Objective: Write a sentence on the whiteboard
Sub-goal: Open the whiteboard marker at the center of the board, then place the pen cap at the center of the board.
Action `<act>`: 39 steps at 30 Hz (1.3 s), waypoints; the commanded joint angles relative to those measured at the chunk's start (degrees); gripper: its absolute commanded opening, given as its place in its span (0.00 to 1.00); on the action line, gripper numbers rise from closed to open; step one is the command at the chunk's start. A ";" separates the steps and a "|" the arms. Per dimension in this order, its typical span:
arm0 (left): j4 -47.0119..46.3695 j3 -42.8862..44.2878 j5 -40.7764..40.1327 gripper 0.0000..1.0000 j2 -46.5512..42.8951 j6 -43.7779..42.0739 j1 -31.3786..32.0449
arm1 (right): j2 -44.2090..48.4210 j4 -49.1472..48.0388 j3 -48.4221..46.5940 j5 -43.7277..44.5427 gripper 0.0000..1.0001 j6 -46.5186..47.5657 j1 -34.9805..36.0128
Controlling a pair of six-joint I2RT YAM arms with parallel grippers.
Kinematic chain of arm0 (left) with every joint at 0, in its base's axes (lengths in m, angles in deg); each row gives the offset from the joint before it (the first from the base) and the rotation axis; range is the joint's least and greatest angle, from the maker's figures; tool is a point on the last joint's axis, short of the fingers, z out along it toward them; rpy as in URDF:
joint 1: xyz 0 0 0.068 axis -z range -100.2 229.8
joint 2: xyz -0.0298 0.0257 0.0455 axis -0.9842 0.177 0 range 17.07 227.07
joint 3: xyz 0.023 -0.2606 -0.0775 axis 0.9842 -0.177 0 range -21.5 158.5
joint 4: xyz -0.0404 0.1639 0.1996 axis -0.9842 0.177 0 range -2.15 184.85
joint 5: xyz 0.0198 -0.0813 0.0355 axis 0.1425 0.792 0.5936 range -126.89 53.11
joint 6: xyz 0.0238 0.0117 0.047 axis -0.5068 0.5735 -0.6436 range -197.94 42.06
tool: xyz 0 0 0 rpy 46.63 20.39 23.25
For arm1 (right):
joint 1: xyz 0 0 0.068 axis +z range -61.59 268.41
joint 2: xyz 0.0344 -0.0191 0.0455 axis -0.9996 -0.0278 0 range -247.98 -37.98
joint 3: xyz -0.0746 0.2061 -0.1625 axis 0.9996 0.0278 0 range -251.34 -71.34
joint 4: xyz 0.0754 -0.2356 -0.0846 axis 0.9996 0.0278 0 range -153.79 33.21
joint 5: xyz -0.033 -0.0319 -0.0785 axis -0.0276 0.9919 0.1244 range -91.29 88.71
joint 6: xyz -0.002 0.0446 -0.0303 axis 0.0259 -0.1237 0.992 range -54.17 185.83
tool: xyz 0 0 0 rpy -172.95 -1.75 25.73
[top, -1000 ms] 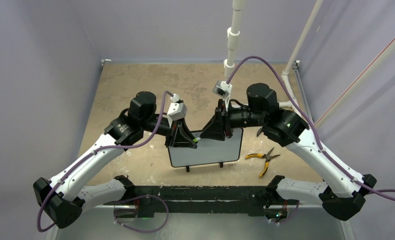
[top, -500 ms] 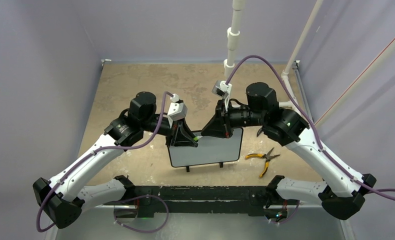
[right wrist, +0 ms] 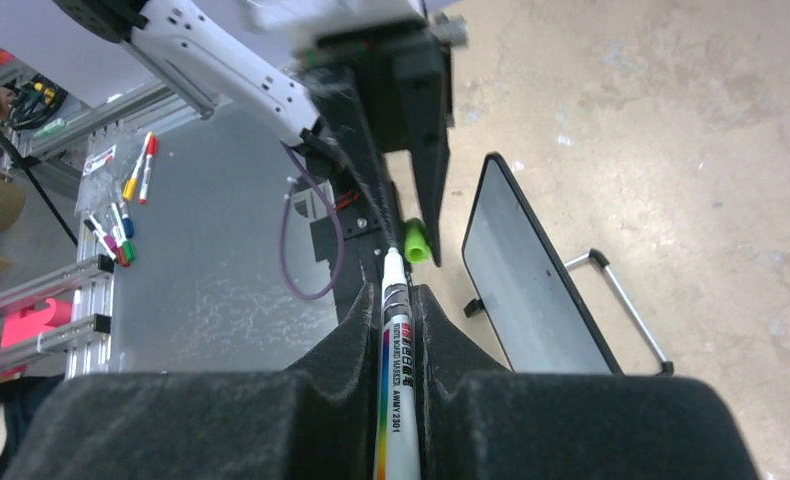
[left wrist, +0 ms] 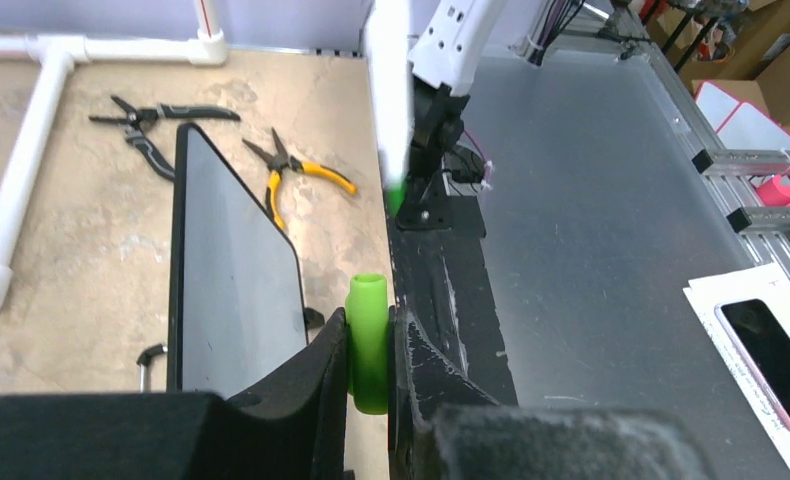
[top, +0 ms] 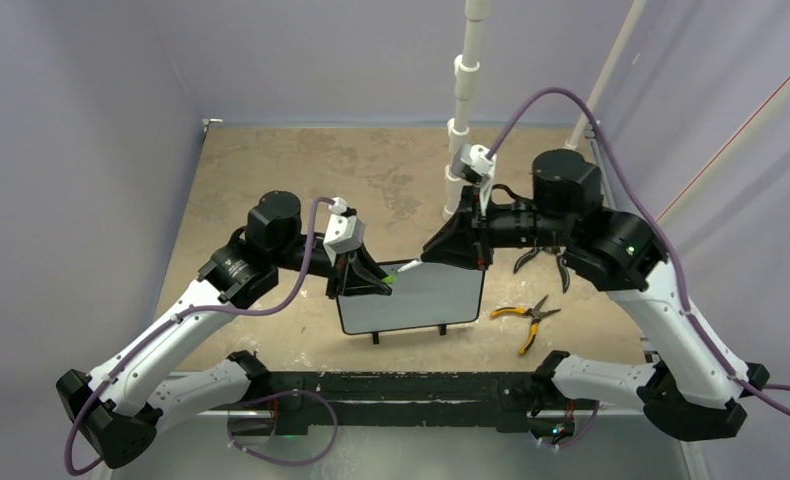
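Where the two arms meet over the tan surface [top: 271,170], the whiteboard [top: 411,297] stands propped on its long edge near the front, two small black feet under its lower frame and its face turned toward the arm bases. Face looks plain pale grey in all three views; black frame, rounded corners. Right wrist view shows a thin wire stand [right wrist: 621,300] behind it. At the board's upper left corner, the left fingers [left wrist: 337,350] are pinched on a bright green cap [left wrist: 368,345], its open end pointing away from the wrist. Just above the board's top edge, the right fingers [right wrist: 363,330] are clamped on a white marker [right wrist: 395,400], printed barrel running back between them, bare tip aimed toward the cap. Tip and cap near each other but apart, a clear gap showing in the left wrist view. To the right of the board, yellow-handled pliers [top: 526,318] lie flat on the surface, not touching the frame. Farther back on that side, a dark-handled pair of pliers [left wrist: 156,120] lies near the board's far corner, partly under the right arm from above. White plastic pipe [top: 463,110] rises at the back of the surface, well apart from the board.
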 commanded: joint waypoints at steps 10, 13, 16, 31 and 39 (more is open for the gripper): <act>0.67 4.97 -6.00 0.00 -2.43 0.63 -0.49 | 5.09 -2.72 -3.94 5.78 0.00 -0.56 0.07; -2.96 5.78 -21.83 0.00 -3.43 5.43 -0.52 | 7.82 -11.03 0.15 13.92 0.00 -4.18 0.10; -1.82 7.30 -37.19 0.00 -1.57 8.41 -0.66 | 11.67 -20.85 7.61 24.66 0.00 -5.11 0.14; 2.40 -16.45 -74.43 0.00 -2.23 37.60 -19.87 | 26.78 -55.55 39.59 41.52 0.00 -4.37 0.14; 6.23 -26.58 -77.58 0.00 0.87 48.93 -19.87 | 28.05 -57.97 42.40 42.13 0.00 -2.39 0.11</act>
